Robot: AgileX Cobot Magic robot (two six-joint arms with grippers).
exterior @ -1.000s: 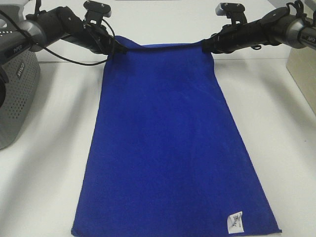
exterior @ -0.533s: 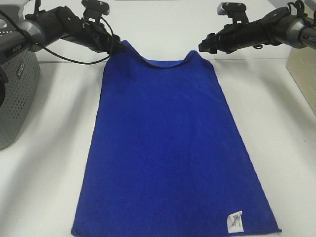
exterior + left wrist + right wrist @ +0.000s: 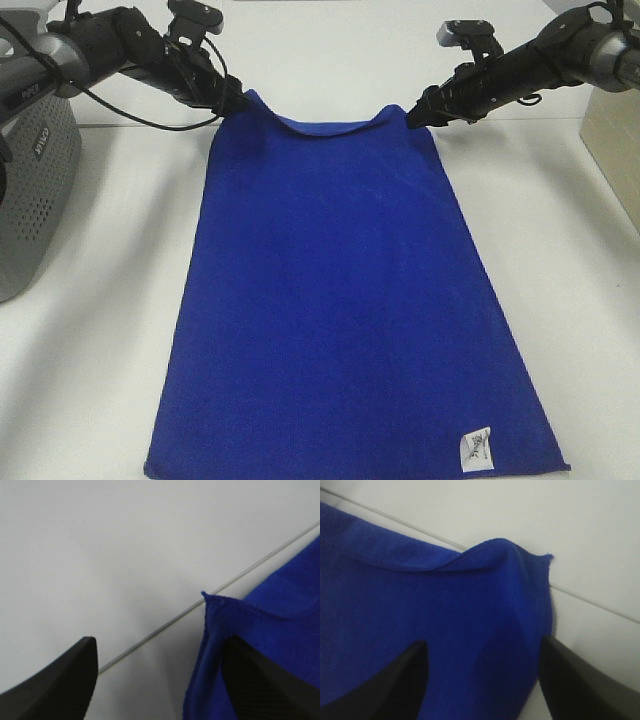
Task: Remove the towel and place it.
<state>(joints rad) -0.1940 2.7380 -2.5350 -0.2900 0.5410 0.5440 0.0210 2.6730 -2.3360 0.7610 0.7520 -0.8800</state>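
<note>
Left pincer (image 3: 240,103): we see jaws apart, gripping nothing, at far-left towel corner.
Right pincer (image 3: 412,117): likewise apart, empty, at far-right corner.
Towel (image 3: 340,300): flat on desk (image 3: 100,330); long axis runs near-to-far, label (image 3: 474,447) at near-right corner.

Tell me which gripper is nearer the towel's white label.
Right. The label sits at the towel's near right corner; the right gripper is at the far right corner, the left gripper diagonally opposite.

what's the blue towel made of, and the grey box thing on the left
The towel looks like soft plush fabric, probably microfibre or terry: matte, fine ribbed weave in the right wrist view, stitched hem, drooping edge. The grey box looks like moulded plastic with a dull finish and rows of small holes; painted metal can't be excluded.
</note>
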